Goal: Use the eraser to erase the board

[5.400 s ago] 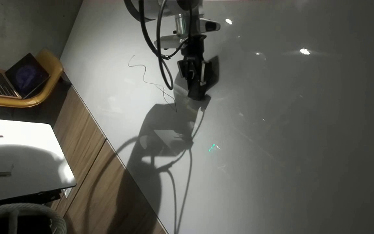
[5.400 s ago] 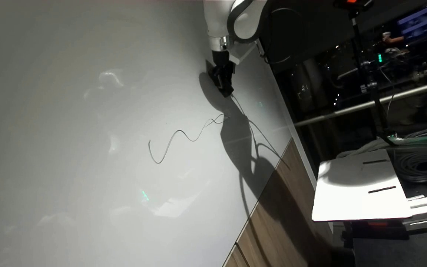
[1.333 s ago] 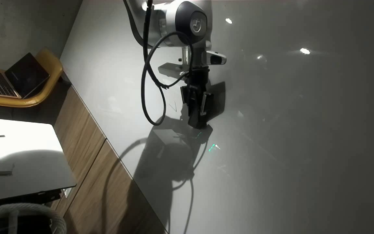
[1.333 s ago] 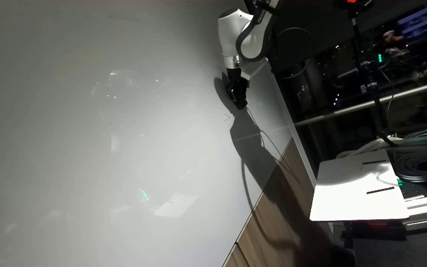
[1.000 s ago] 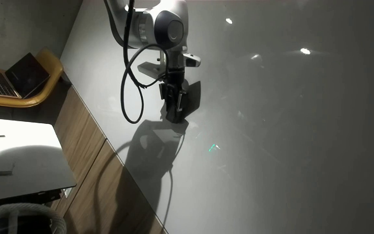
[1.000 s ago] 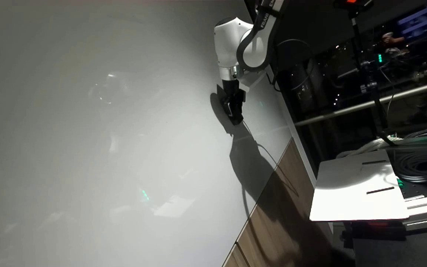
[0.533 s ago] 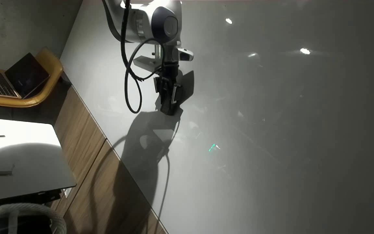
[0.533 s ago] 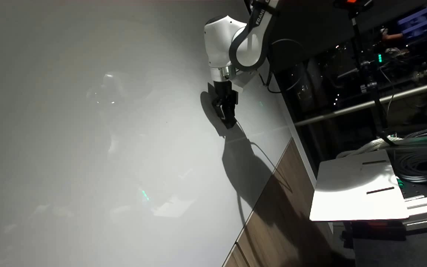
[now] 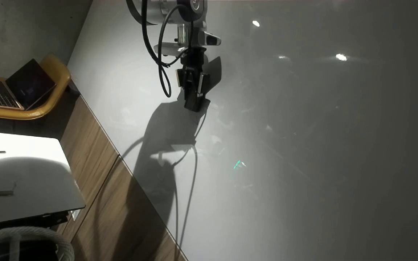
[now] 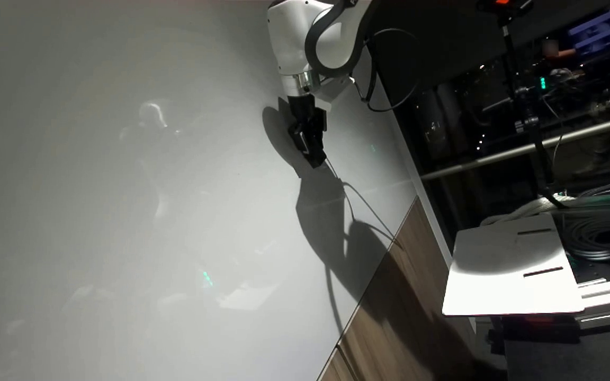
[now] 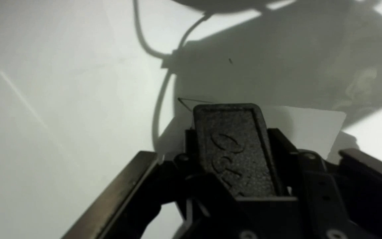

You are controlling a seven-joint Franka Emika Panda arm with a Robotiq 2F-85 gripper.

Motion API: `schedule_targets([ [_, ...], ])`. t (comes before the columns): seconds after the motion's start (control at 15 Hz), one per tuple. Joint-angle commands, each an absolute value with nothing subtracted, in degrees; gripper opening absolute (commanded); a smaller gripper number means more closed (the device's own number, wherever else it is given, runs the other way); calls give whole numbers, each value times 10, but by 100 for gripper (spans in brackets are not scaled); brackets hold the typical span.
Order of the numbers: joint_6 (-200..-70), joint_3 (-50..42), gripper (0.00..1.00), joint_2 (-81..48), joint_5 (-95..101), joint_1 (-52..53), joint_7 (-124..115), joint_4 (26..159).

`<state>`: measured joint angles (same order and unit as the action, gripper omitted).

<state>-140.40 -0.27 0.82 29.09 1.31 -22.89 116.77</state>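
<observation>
My gripper is shut on the eraser, a dark grey oblong block with raised lettering; one black finger presses on each long side. In both exterior views the gripper is up against the glossy board, the eraser pointing down the picture. Whether its underside touches the surface cannot be seen. Just past the eraser's tip in the wrist view lies a thin black V-shaped mark, with a tiny black tick farther off. The arm's shadow covers this part of the board.
A brown wooden panel borders the board's lower edge. Beside it stand a white table, a laptop on a yellow chair and a rope-rimmed item. Black cables loop from the arm.
A long black squiggle seen several seconds ago has shrunk to small bits. Over the last second the gripper, still gripping the eraser, has moved up the picture in both exterior views.
</observation>
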Motion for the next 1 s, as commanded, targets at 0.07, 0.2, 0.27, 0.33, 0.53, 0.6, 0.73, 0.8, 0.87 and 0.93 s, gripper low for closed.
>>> schedule_targets([
  [0.07, -1436, -24, 30, 9, 291, -21, -197, 1159],
  [0.2, -1460, -35, 30, 3, 292, -35, -187, 1164],
  [0.27, -1476, -40, 30, 0, 285, -40, -178, 1166],
  [0.33, -1489, -42, 30, -2, 281, -44, -174, 1169],
  [0.53, -1505, -33, 30, -16, 283, -39, -184, 1174],
  [0.6, -1506, -30, 30, -20, 287, -36, -190, 1176],
  [0.73, -1507, -22, 30, -31, 293, -28, -200, 1177],
  [0.8, -1503, -19, 30, -36, 295, -23, -203, 1174],
  [0.87, -1500, -16, 30, -41, 296, -18, -204, 1170],
  [0.93, -1496, -13, 30, -44, 296, -13, -204, 1166],
])
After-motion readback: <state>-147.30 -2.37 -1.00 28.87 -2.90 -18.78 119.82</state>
